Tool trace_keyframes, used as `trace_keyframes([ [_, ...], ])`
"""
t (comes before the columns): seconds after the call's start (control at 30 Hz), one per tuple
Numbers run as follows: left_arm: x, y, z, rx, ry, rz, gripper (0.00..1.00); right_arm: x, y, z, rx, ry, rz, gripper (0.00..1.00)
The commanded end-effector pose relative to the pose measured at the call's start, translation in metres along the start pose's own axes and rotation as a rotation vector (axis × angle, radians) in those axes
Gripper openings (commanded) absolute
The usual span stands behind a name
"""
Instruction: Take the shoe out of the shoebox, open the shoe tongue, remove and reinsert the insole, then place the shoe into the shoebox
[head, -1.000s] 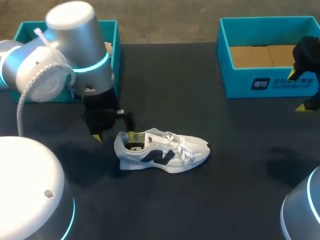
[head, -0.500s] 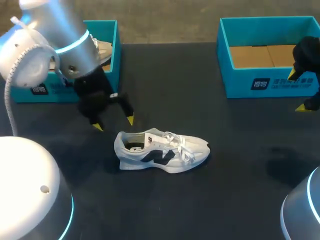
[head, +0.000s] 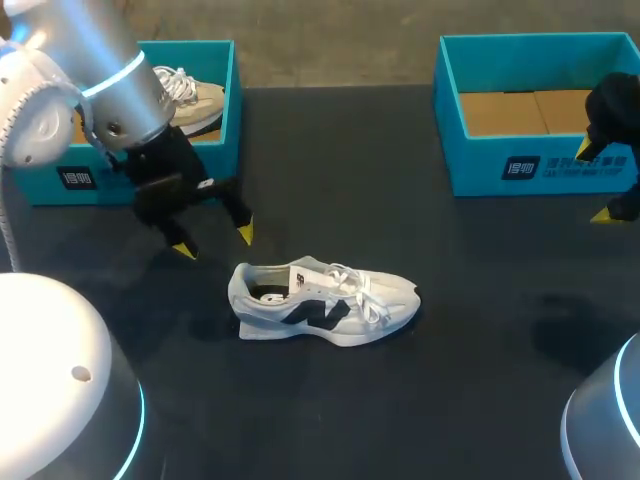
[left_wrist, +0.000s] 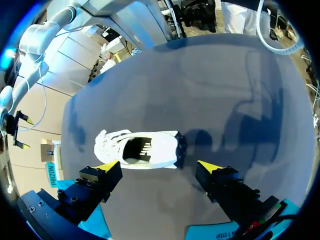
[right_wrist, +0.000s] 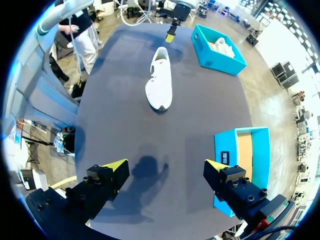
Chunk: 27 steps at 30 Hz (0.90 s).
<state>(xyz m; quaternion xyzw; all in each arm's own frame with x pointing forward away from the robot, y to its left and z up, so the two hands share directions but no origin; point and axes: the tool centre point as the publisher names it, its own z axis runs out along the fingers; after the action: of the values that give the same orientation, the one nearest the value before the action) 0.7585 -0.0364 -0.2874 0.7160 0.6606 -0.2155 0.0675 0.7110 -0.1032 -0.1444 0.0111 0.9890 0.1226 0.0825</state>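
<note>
A white sneaker with dark side marks (head: 322, 301) lies on its sole in the middle of the black table, toe to the right, its dark inside showing at the heel opening. My left gripper (head: 213, 241) hangs open just up and left of the heel, touching nothing. Seen from the left wrist, the sneaker (left_wrist: 139, 149) lies ahead of the open gripper (left_wrist: 155, 165). My right gripper (head: 600, 180) stands open at the table's right edge, in front of the right shoebox (head: 520, 165). From the right wrist, the sneaker (right_wrist: 160, 80) lies far ahead of that open gripper (right_wrist: 165, 167).
The empty right shoebox (right_wrist: 242, 152) shows a cardboard floor. A second teal box (head: 215, 120) at the back left holds a beige shoe (head: 195, 95), and it appears again as the far teal box (right_wrist: 217, 47) in the right wrist view.
My left gripper has lifted off the sneaker's heel and drawn back up and to the left, toward the left box. The sneaker and the right arm have stayed put.
</note>
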Motion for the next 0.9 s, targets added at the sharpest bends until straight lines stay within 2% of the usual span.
trace_keyframes([
  [0.03, 0.001, -0.001, 0.000, -0.004, 0.000, 0.001, 1.00, -0.002, 0.001, 0.001, 0.003, 0.004, 0.000, 1.00],
  [0.13, 0.001, -0.001, 0.000, -0.004, 0.000, 0.001, 1.00, -0.002, 0.001, 0.001, 0.003, 0.004, 0.000, 1.00],
  [0.27, 0.001, -0.004, -0.002, 0.053, -0.026, -0.073, 1.00, -0.002, 0.001, 0.001, 0.003, 0.004, 0.000, 1.00],
  [0.47, 0.012, 0.001, -0.014, 0.092, -0.042, -0.287, 1.00, -0.002, 0.001, 0.001, 0.003, 0.004, 0.000, 1.00],
  [0.63, 0.023, -0.003, -0.016, 0.191, -0.061, -0.500, 1.00, -0.002, 0.001, 0.001, 0.003, 0.004, 0.000, 1.00],
  [0.7, 0.031, -0.003, -0.015, 0.193, -0.044, -0.586, 1.00, -0.002, 0.001, 0.001, 0.003, 0.004, 0.000, 1.00],
  [0.9, 0.042, -0.002, -0.015, 0.243, -0.143, -0.848, 1.00, -0.002, 0.001, 0.001, 0.003, 0.004, 0.000, 1.00],
])
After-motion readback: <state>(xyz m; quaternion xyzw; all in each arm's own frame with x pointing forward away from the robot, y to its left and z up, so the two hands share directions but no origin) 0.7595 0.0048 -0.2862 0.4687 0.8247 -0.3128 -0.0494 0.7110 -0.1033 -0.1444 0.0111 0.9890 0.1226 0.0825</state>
